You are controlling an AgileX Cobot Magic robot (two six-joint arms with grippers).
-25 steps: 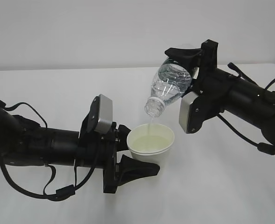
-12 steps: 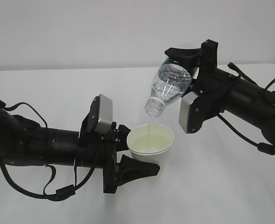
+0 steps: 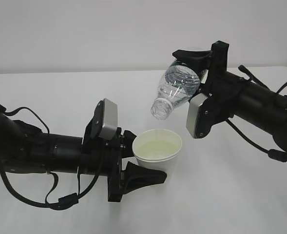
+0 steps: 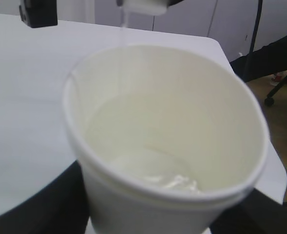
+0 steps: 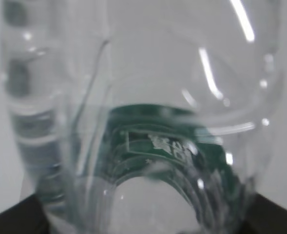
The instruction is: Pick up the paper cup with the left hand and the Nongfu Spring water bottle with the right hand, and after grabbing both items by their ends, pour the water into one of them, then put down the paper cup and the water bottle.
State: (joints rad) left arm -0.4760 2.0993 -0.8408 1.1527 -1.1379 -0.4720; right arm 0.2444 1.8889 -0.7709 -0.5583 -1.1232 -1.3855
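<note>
The white paper cup is held upright just above the table by my left gripper, which is shut on its lower wall. In the left wrist view the paper cup fills the frame, with water pooled in its cream inside and a thin trickle falling in. My right gripper is shut on the base end of the Nongfu Spring water bottle. The bottle is tilted with its open mouth down over the cup. Its green label shows through the clear bottle.
The white table spreads round both arms, with a pale wall behind. In the left wrist view the table's edge lies to the right, with floor and a chair base beyond it.
The bottle's mouth has lifted slightly and the stream seen falling into the cup has thinned to a trickle. Both arms and the cup have stayed in place.
</note>
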